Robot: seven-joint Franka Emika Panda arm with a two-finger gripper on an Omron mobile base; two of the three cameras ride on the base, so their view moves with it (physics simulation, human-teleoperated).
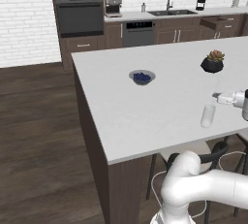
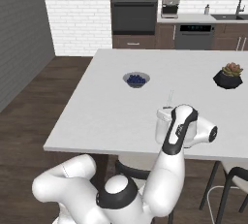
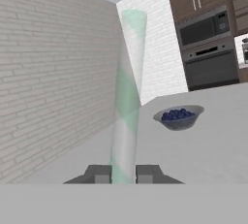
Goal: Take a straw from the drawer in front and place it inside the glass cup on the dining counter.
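My gripper [image 3: 123, 174] is shut on the straw [image 3: 127, 97], a pale whitish-green stick that stands up between the two fingertips [image 3: 99, 173]. In the left base view the gripper [image 1: 217, 95] hovers just above and slightly right of the glass cup [image 1: 208, 115], with the thin straw [image 1: 216, 84] rising upright from it. The cup stands near the front edge of the white dining counter [image 1: 145, 106]. In the right base view the glass cup [image 2: 162, 127] is partly hidden behind my forearm, and the straw [image 2: 170, 97] pokes up above the gripper [image 2: 167, 107]. Far back, a dark drawer [image 1: 214, 22] stands pulled out.
A grey bowl of blue berries [image 1: 142, 77] sits mid-counter, left of the cup. A dark plant pot [image 1: 212, 63] stands behind the cup. Stools [image 1: 220, 152] are tucked under the counter's near edge. Oven, dishwasher and sink [image 1: 172, 12] line the back wall.
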